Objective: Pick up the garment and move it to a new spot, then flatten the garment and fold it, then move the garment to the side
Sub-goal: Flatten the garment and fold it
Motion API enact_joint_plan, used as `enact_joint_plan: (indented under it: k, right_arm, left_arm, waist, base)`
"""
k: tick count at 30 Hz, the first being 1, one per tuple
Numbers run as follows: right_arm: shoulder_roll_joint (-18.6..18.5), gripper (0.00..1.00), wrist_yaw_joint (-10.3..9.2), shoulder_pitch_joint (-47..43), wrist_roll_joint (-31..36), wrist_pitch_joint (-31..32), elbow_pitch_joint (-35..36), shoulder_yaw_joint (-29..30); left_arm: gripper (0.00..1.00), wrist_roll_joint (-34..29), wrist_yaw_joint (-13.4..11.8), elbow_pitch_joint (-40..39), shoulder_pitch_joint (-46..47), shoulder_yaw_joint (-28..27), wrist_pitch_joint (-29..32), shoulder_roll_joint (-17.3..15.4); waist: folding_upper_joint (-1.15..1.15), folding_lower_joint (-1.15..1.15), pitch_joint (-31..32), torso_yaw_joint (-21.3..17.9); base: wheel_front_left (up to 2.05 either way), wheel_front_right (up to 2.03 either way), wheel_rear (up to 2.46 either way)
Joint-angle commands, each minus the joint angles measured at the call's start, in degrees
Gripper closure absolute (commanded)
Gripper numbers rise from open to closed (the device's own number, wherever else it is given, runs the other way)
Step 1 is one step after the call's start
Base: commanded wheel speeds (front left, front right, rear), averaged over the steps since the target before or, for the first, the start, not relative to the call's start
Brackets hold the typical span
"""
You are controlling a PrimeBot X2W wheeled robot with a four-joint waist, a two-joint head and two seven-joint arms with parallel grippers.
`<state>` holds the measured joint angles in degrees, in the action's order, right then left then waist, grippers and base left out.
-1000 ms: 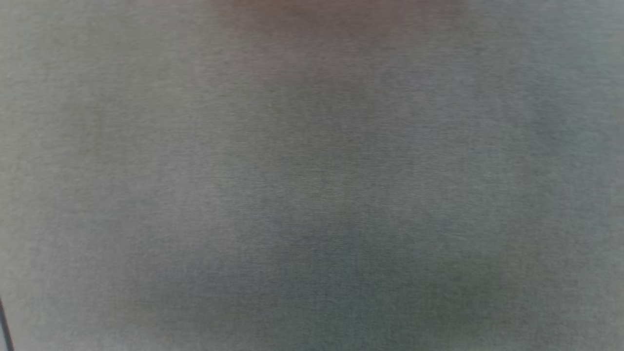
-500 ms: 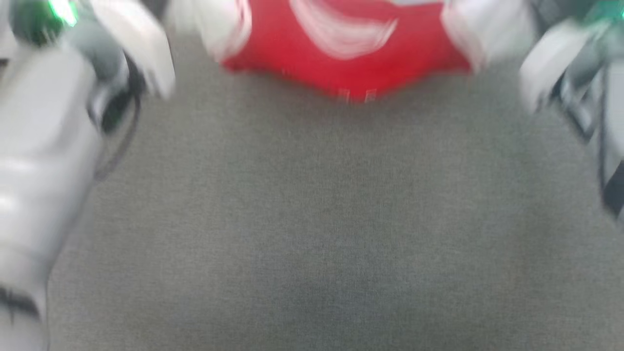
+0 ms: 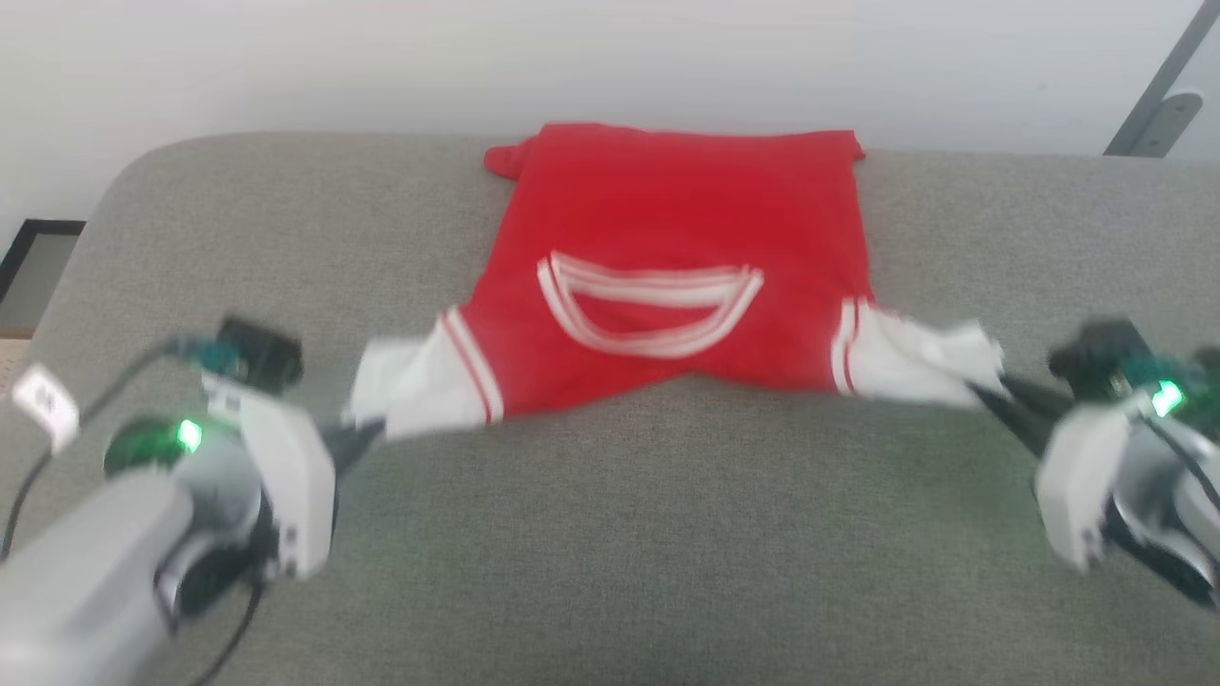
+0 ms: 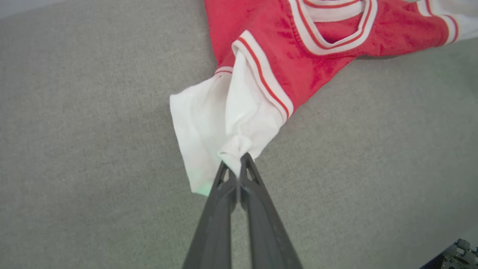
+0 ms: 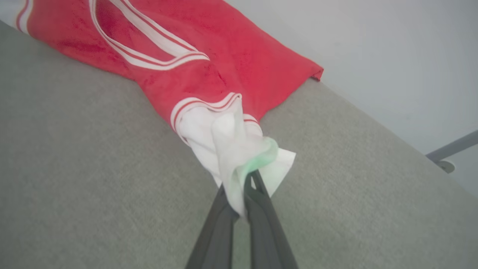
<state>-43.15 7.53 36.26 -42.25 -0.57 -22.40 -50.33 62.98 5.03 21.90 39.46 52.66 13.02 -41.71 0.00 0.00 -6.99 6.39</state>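
Grey fabric surface (image 3: 610, 553) below a pale wall (image 3: 381, 57), with a red shirt (image 3: 686, 219) held by both sleeves.

The shirt lies at upper centre of the head view, its hem at the surface's far edge and its striped collar (image 3: 648, 305) toward the camera. Its white sleeve at centre left (image 3: 415, 386) is pinched in the pressed-together left tool (image 3: 367, 433). The sleeve at centre right (image 3: 915, 362) is bunched in the right tool (image 3: 980, 391), whose fingers are likewise clamped on cloth. A grey metal strut (image 3: 1158, 95) slants at the upper right corner.
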Motion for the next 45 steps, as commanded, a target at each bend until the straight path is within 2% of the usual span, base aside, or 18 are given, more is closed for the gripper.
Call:
enact_joint_plan:
  k: [1, 5, 10, 11, 14, 20, 26, 27, 28, 29, 37, 38, 41, 45]
  right_arm:
    - [-2.3, 1.0, -0.07, -2.2, -1.2, 0.6, 3.1, -1.1]
    - [-8.2, 1.0, -0.08, -7.1, -2.9, 1.0, 9.2, -3.1]
    - [-13.7, 1.0, -0.08, -12.0, -4.0, 2.1, 13.7, -5.5]
    - [-13.7, 1.0, -0.08, -12.0, -4.0, 2.1, 13.7, -5.5]
    - [-15.9, 1.0, -0.08, -14.1, -4.8, 2.4, 14.8, -5.8]
    - [-17.2, 1.0, -0.08, -17.9, -10.9, 6.9, 16.1, -6.2]
    - [-15.7, 1.0, -0.08, -19.7, -14.7, 10.2, 14.8, -3.9]
    - [-15.3, 0.84, -0.08, -19.7, -14.7, 10.8, 14.5, -3.4]
    - [-14.9, 0.52, -0.08, -19.6, -15.0, 11.4, 13.9, -2.5]
    - [-14.5, 0.0, -0.08, -19.5, -15.6, 12.1, 13.5, -1.6]
    - [-15.3, 0.0, -0.07, -15.0, -16.7, 17.2, 19.9, 8.8]
    - [-14.1, 0.0, -0.07, -13.1, -15.5, 17.9, 19.5, 12.2]
    - [-10.6, 0.0, -0.07, -8.8, -11.2, 19.5, 16.5, 17.4]
    - [-3.1, 0.0, -0.05, -1.6, -5.3, 22.2, 10.2, 22.6]
  left_arm:
    - [1.0, 0.3, -1.7, -2.7, -2.8, 0.2, 0.3, -1.6]
    - [1.0, 1.4, -7.2, -9.1, -9.0, 0.5, 1.3, -6.4]
    - [1.0, 2.8, -13.8, -14.8, -15.0, 1.2, 2.9, -10.4]
    - [1.0, 2.8, -13.8, -14.8, -15.0, 1.2, 2.9, -10.4]
    - [1.0, 3.8, -16.4, -17.5, -17.5, 1.5, 3.5, -11.7]
    - [1.0, 5.7, -19.3, -21.4, -20.4, 1.2, 3.8, -12.4]
    - [1.0, 6.2, -21.0, -24.1, -21.7, 1.2, 3.4, -12.4]
    - [1.0, 6.3, -21.1, -24.3, -21.7, 1.1, 3.1, -12.2]
    - [1.0, 6.2, -21.2, -24.6, -21.8, 1.1, 3.1, -12.2]
    - [1.0, 5.8, -21.1, -24.8, -21.6, 1.3, 3.0, -12.1]
    - [1.0, 4.0, -20.5, -25.8, -18.9, 1.4, 2.2, -9.7]
    - [1.0, 3.3, -20.3, -25.9, -18.3, 1.8, 2.2, -9.1]
    - [1.0, 2.3, -19.9, -26.0, -16.9, 1.9, 2.3, -8.0]
    - [1.0, 1.2, -19.1, -25.7, -14.8, 2.5, 2.6, -6.0]
  waist:
    - [0.0, 0.0, 0.1, 0.0]
    - [0.0, 0.0, 0.2, 0.0]
    - [0.0, 0.0, 0.0, -0.1]
    - [0.0, 0.0, 0.0, -0.1]
    - [0.0, 0.0, -0.4, -0.2]
    - [0.0, 0.0, -1.0, -0.5]
    - [0.0, 0.0, -1.5, -0.6]
    - [0.0, 0.0, -1.6, -0.5]
    - [0.0, 0.0, -1.7, -0.4]
    - [0.0, 0.0, -1.9, -0.4]
    - [0.0, 0.0, -4.3, 0.8]
    - [0.0, 0.0, -5.1, 1.2]
    - [0.0, 0.0, -6.6, 2.0]
    - [0.0, 0.0, -8.9, 3.6]
  base:
    - [0.0, 0.0, 0.0]
    - [0.0, 0.0, 0.0]
    - [0.0, 0.0, 0.0]
    - [0.0, 0.0, 0.0]
    - [0.0, 0.0, 0.0]
    - [0.0, 0.0, 0.0]
    - [0.0, 0.0, 0.0]
    - [0.0, 0.0, 0.0]
    - [0.0, 0.0, 0.0]
    - [0.0, 0.0, 0.0]
    - [0.0, 0.0, 0.0]
    - [0.0, 0.0, 0.0]
    - [0.0, 0.0, 0.0]
    - [0.0, 0.0, 0.0]
